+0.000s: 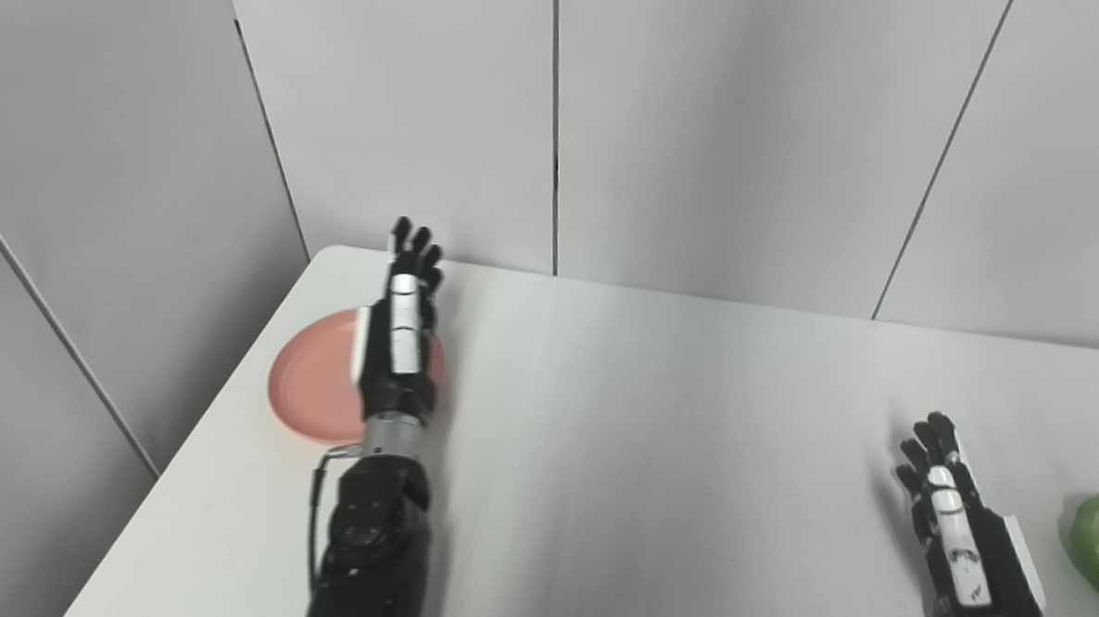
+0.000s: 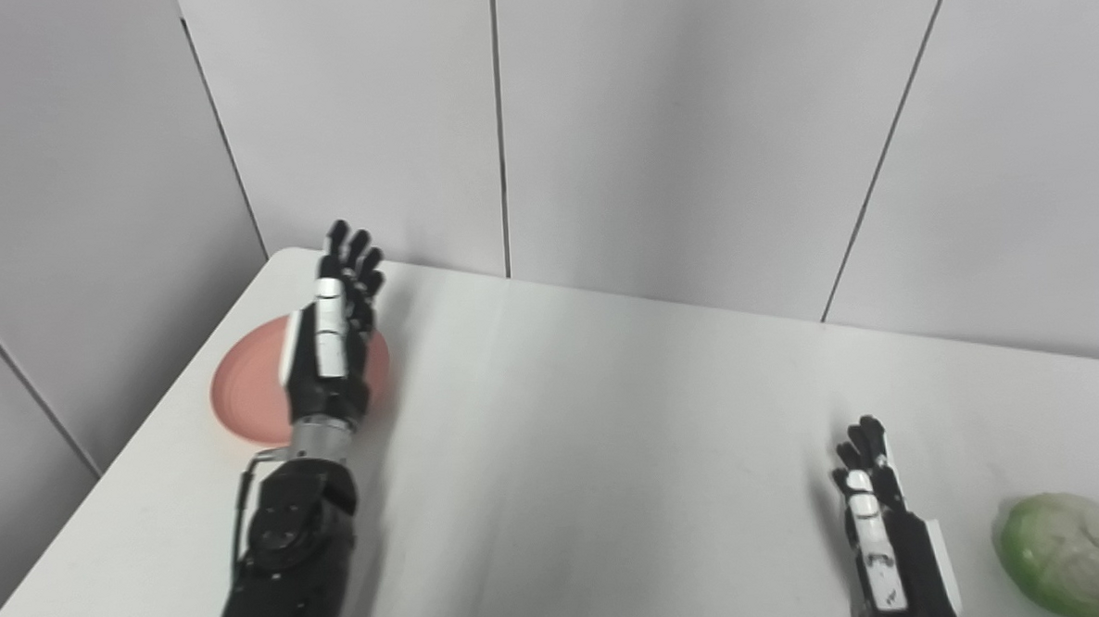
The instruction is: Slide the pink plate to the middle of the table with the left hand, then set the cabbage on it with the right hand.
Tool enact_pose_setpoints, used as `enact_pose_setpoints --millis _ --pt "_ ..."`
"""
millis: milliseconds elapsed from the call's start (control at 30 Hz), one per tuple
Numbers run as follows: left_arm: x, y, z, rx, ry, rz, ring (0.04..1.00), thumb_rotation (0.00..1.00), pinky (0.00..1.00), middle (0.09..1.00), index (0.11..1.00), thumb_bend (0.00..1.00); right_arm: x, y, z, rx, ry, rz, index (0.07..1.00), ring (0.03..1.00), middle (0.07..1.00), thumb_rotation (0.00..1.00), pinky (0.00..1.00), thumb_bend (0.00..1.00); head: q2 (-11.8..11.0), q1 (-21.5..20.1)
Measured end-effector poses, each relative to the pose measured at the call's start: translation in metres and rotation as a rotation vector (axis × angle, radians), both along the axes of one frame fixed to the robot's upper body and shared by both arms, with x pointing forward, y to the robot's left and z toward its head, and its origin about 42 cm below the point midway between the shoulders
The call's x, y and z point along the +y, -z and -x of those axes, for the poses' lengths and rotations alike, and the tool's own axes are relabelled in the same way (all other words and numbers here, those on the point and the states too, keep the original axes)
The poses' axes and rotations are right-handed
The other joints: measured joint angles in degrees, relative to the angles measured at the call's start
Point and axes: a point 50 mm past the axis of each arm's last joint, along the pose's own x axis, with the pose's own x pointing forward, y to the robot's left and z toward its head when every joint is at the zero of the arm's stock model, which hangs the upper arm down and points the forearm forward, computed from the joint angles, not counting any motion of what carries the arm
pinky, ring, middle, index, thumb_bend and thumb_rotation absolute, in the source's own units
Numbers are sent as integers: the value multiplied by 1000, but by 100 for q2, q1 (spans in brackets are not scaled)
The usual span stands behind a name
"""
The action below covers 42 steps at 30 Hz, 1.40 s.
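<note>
Left hand (image 1: 401, 338) hangs over the plate (image 1: 316, 384), fingers straight, gripping nothing; I judge the slide not yet begun, with the plate near the counter's (image 1: 630, 453) left edge. Right hand (image 2: 879, 535), empty and spread, waits just beside the cabbage (image 2: 1068, 553).

No text, label or number can be read anywhere.

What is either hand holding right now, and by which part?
Nothing. The left hand is open over the pink plate; the right hand is open beside the cabbage.
</note>
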Motion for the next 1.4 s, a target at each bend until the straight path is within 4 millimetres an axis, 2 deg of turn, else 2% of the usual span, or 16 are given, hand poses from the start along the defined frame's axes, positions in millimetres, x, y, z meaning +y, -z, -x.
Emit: enact_pose_setpoints --millis 167,300,400,600,733,1033,1167,1267,1400 --pt "37 1 0 2 -77 -10 953 1000 975 954 955 756 1 -1 -5 -26 -11 2 1000 970 1000 852 964 592 -176 0" --pt "50 4 -1 21 -110 -10 939 1000 959 932 931 737 2 -1 -6 -27 -14 0 1000 956 995 853 951 599 -211 70" --pt "64 8 -3 43 -144 -7 932 1000 963 922 925 760 3 -2 -8 -32 -15 -4 1000 956 995 850 948 624 -229 114" --pt "104 10 0 72 -213 -7 836 1000 845 822 818 777 1 -2 -9 -46 -19 -11 1000 972 1000 842 945 651 -273 237" --pt "125 16 3 112 -248 -5 812 1000 824 799 794 784 0 -2 -11 -46 -21 -24 1000 966 998 824 935 664 -273 237" --pt "138 30 4 178 -270 36 732 967 747 725 725 790 -1 -3 -12 -54 -19 -52 994 967 988 791 954 669 -299 264" --pt "146 38 6 208 -287 62 725 986 744 721 726 798 -1 -3 -12 -63 -18 -55 999 969 995 803 944 667 -308 255" --pt "152 42 7 226 -294 61 722 962 722 722 724 778 -1 -4 -12 -69 -17 -55 999 970 993 802 944 683 -352 237" --pt "152 52 6 234 -272 137 737 953 714 738 739 785 -2 -4 -12 -69 -14 -46 991 959 984 800 932 700 -317 316"
